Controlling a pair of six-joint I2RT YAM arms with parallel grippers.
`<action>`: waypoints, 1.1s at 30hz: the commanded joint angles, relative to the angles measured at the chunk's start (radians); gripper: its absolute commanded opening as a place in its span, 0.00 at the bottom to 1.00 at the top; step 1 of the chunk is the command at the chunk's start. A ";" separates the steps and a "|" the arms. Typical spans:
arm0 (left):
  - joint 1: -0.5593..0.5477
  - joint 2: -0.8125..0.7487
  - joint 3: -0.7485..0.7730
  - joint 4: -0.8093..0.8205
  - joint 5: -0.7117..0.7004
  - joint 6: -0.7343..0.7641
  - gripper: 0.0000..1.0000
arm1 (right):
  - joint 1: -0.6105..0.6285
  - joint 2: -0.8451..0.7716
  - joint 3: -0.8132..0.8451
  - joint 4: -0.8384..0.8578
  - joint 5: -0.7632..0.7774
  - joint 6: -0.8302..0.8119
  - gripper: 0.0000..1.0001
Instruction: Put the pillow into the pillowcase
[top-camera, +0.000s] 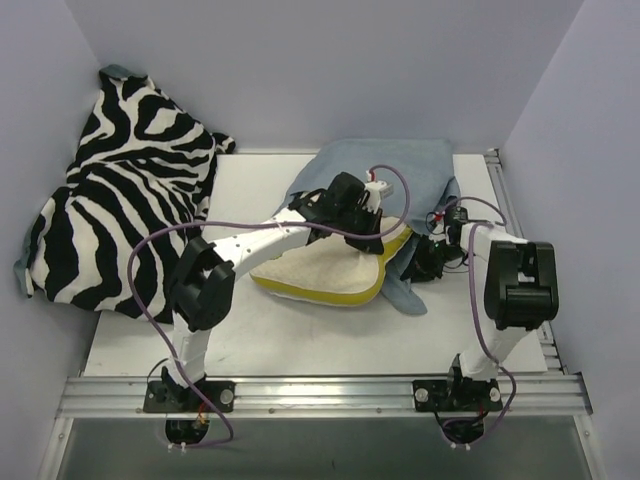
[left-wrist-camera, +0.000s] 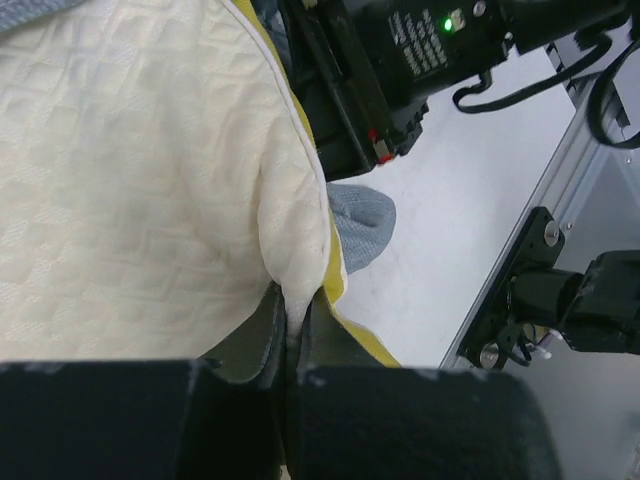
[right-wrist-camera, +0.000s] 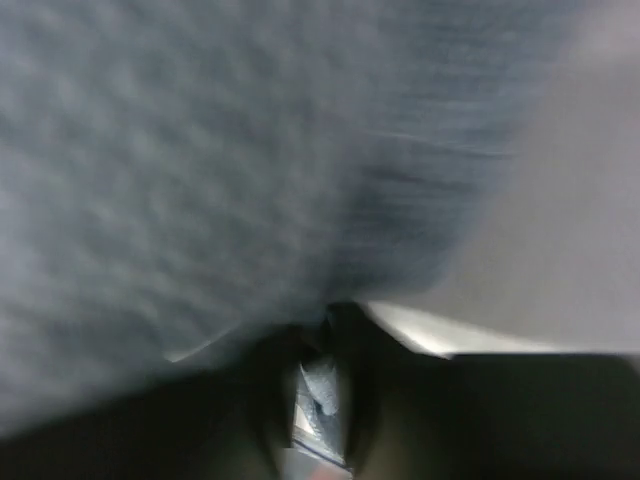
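The cream pillow (top-camera: 310, 272) with its yellow edge lies mid-table, its far right part against the grey-blue pillowcase (top-camera: 410, 170). My left gripper (top-camera: 380, 238) is shut on a fold of the pillow's right corner; the left wrist view shows the pillow (left-wrist-camera: 130, 170) pinched in the gripper (left-wrist-camera: 293, 325), with a pillowcase flap (left-wrist-camera: 362, 222) just beyond. My right gripper (top-camera: 425, 262) is at the pillowcase's near right edge. In the blurred right wrist view the gripper (right-wrist-camera: 322, 390) is shut on a bit of the grey pillowcase (right-wrist-camera: 200, 150), which fills the frame.
A black-and-white zebra-print cloth (top-camera: 120, 200) is heaped at the back left against the wall. Metal rails run along the table's near edge (top-camera: 320, 392) and right side (top-camera: 510, 210). The right arm's black wrist (left-wrist-camera: 400, 60) is close to the left gripper.
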 joint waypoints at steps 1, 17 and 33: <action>0.043 0.012 0.091 0.103 -0.003 -0.045 0.00 | 0.019 0.049 0.018 0.028 -0.072 -0.009 0.00; -0.008 0.225 0.357 0.107 -0.626 0.051 0.00 | 0.116 -0.499 0.147 -0.726 -0.589 -0.641 0.00; 0.083 0.040 0.047 0.076 0.140 -0.016 0.86 | -0.074 -0.389 0.347 -0.878 -0.400 -0.728 0.43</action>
